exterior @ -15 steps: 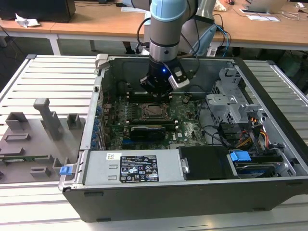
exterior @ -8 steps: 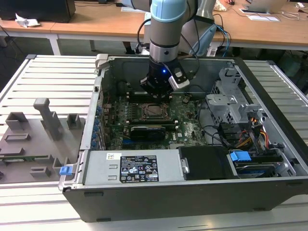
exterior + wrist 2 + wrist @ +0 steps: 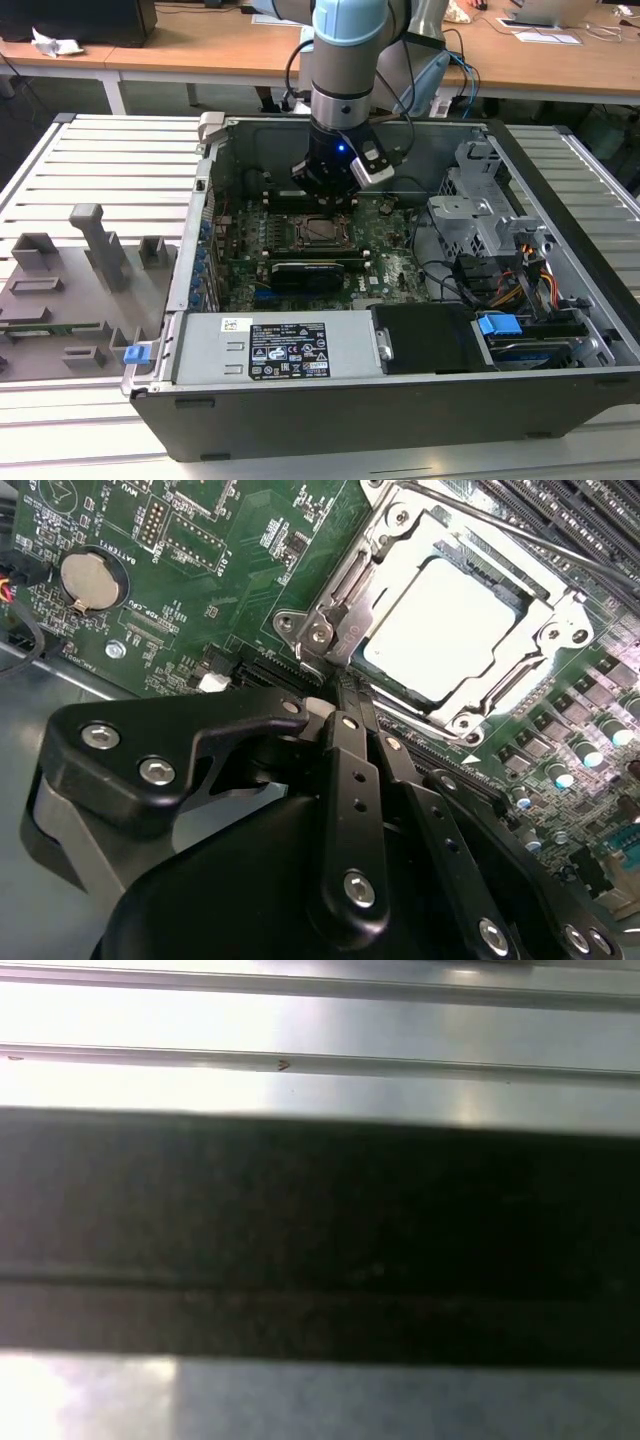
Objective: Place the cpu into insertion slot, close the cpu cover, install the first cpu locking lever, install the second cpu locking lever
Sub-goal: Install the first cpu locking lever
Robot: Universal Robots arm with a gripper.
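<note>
End effector (image 3: 345, 705) pinched narrow beside the insertion slot (image 3: 322, 231).
Inside the open computer case (image 3: 560, 190) on my ribbed metal bench (image 3: 110, 160), the cpu (image 3: 450, 630) sits under its closed cpu cover (image 3: 400, 555); wooden desks (image 3: 200, 50) stand behind.

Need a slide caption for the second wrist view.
Gripper shut beside the socket corner, cpu seated under the closed cpu cover.

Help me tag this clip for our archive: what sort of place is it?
Probably a lab or workshop for computer assembly: an open computer case lies on a slatted metal workbench, the arm's tool is beside the cpu, and wooden desks stand behind.
</note>
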